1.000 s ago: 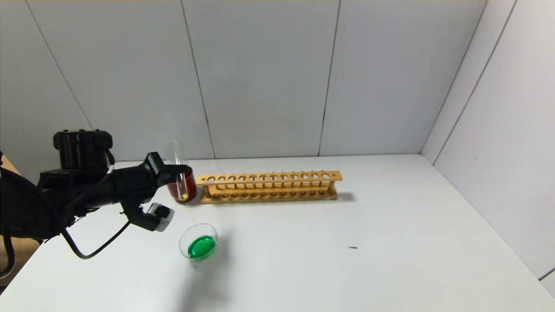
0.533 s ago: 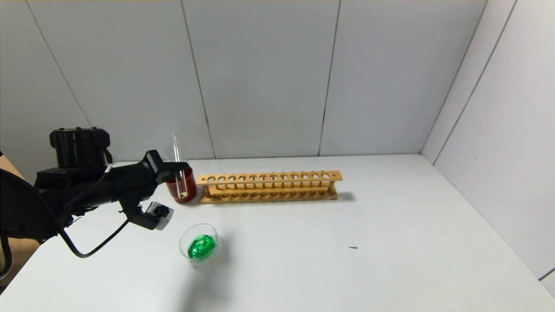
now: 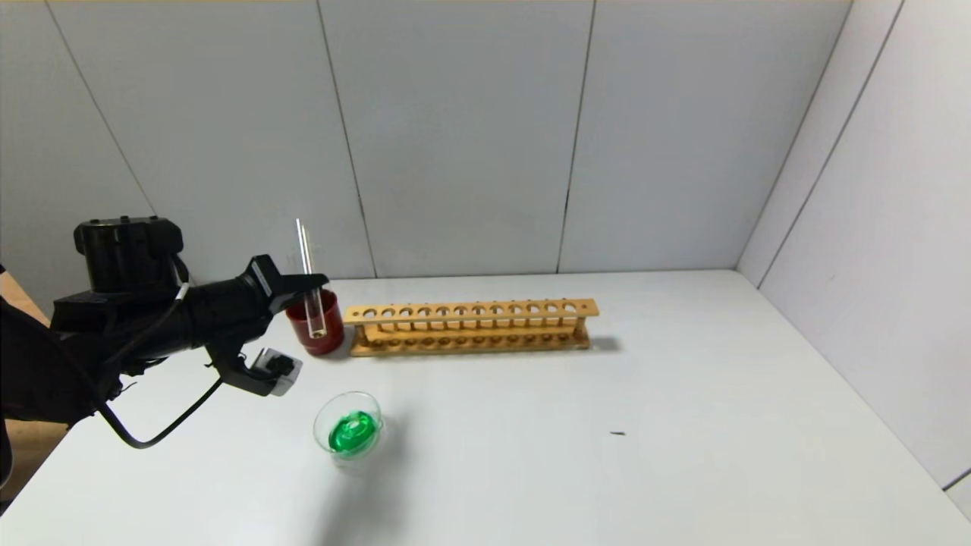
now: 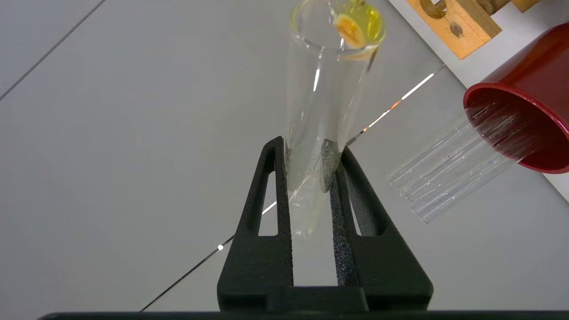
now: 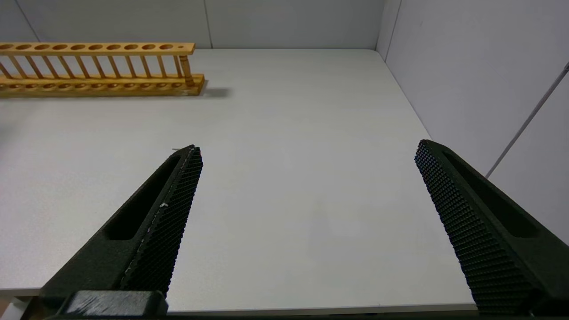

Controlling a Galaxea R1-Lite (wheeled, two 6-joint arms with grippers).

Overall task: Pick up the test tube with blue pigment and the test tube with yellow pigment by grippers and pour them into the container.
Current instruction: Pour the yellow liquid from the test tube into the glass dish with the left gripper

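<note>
My left gripper (image 3: pixel 314 282) is shut on the test tube with yellow pigment (image 3: pixel 310 265) and holds it tipped mouth-down, just in front of the dark red cup (image 3: pixel 325 340). In the left wrist view the black fingers (image 4: pixel 279 178) clamp the glass tube (image 4: pixel 329 89), and a little yellow liquid sits at its open mouth. The container (image 3: pixel 348 429), a low clear glass dish, holds green liquid and stands on the table in front of the gripper. The test tube with blue pigment is out of view. My right gripper (image 5: pixel 306 151) is open and empty above the table's right front.
The red cup (image 4: pixel 529 120) holds several plain clear tubes (image 4: pixel 449 178). An empty wooden tube rack (image 3: pixel 470 326) stands right of the cup, and it also shows in the right wrist view (image 5: pixel 98 66). A small dark speck (image 3: pixel 618 434) lies on the white table.
My left gripper has risen slightly with the yellow tube. The tube is still tipped mouth-down.
</note>
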